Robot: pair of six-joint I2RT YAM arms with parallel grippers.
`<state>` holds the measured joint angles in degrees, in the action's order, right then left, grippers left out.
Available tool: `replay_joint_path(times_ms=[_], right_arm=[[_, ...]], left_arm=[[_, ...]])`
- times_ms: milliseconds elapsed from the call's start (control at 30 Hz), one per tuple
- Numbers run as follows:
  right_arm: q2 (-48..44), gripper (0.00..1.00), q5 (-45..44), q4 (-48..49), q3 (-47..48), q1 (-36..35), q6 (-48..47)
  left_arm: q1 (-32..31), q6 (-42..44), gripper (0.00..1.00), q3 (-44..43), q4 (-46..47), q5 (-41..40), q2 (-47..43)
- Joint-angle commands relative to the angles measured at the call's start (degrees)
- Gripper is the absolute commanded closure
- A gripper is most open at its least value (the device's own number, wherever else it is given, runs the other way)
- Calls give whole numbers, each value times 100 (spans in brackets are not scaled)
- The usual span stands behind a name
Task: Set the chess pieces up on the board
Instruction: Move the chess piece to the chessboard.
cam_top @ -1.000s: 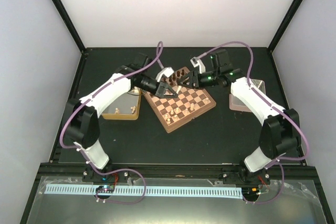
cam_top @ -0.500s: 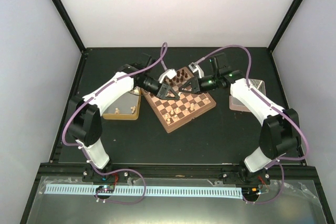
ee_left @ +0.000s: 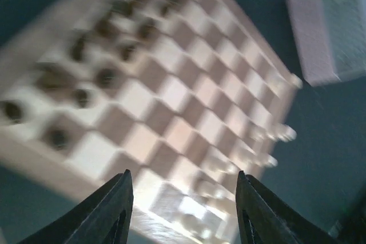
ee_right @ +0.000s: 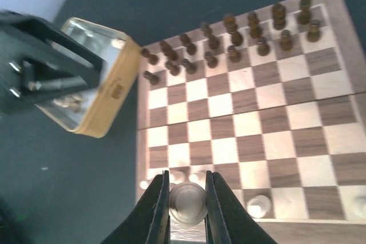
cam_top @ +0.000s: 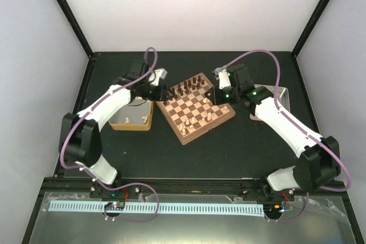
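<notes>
The board (cam_top: 200, 108) lies turned at an angle mid-table. Dark chess pieces (cam_top: 189, 88) fill its far rows; a few pale ones (cam_top: 195, 122) stand on the near rows. My right gripper (cam_top: 211, 97) hovers over the board's right side. In the right wrist view it (ee_right: 187, 199) is shut on a pale cream piece (ee_right: 187, 204), above the pale end of the board (ee_right: 251, 118). My left gripper (cam_top: 164, 92) is at the board's left corner. In the blurred left wrist view it (ee_left: 183, 198) is open and empty over the board (ee_left: 171, 101).
A tan tray (cam_top: 121, 124) holding pale pieces sits left of the board, seen too in the right wrist view as the tan tray (ee_right: 117, 92). A silver metal tray (cam_top: 280, 92) lies right of the board, under the right arm.
My left gripper has drawn back left to the board's corner and is open. My right gripper has shut on a pale piece and shifted right.
</notes>
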<state>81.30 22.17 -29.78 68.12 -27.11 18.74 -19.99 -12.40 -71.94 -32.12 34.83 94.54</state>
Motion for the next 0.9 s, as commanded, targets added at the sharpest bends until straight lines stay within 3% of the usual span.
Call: replay_joint_path(times_ms=[0, 100, 300, 533, 867], right_arm=[[-269, 96, -1870, 126, -318, -354, -288], [-360, 95, -2248, 199, -484, -452, -291], [-413, 96, -2787, 425, -806, -566, -204], [-340, 95, -2864, 631, -1015, -647, -211], [-325, 95, -2979, 883, -1037, -1452, -714]], left_arm=[[319, -1057, 49, 265, 656, -2259, -803], [491, -1328, 48, 365, 467, -3042, -1001], [706, -1844, 48, 616, 109, -3757, -1176], [860, -2055, 48, 761, -48, -3639, -1151], [904, -2075, 48, 774, -22, -3525, -1089]])
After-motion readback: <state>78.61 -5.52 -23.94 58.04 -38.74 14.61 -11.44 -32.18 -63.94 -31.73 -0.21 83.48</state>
